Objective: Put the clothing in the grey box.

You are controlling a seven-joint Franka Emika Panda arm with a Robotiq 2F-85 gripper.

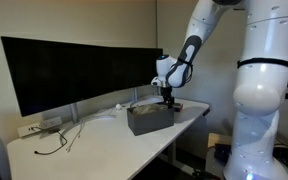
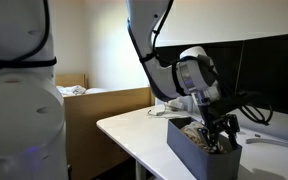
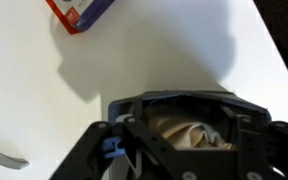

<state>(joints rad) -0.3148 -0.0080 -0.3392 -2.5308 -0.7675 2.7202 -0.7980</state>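
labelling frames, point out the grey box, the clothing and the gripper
grey box (image 1: 149,122): in an exterior view, front wall
clothing (image 3: 184,130): wrist view, crumpled middle
gripper (image 2: 220,140): in an exterior view, between its fingertips

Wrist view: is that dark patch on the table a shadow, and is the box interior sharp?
In the wrist view it is a soft shadow on the white table; the clothing inside the grey box is blurry but discernible; in an exterior view the gripper looks dim and grainy.

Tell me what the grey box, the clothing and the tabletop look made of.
The grey box is matte and dull, so stiff fabric or plastic; which one is unclear. The clothing looks like soft beige cloth, creased into folds. The tabletop is smooth and white, likely laminate, with a flat, even surface.
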